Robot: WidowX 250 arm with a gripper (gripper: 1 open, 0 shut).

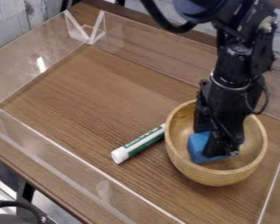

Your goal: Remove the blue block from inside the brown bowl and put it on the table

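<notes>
We see the gripper [217, 145] pointing down into the brown bowl [192, 169] at lower right, jaws clamped on the blue block [199, 147] inside it. A white-and-green marker [139, 143] lies on the table [95, 96] just left of the bowl.

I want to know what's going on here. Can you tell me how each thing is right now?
Small bright-blue rectangular block: inside the bowl, between the gripper's fingers.
Round light-brown wooden bowl: upright on the table, block inside.
Black robot gripper: shut on the block, reaching down into the bowl.
White-and-green marker: lying flat beside the bowl.
</notes>
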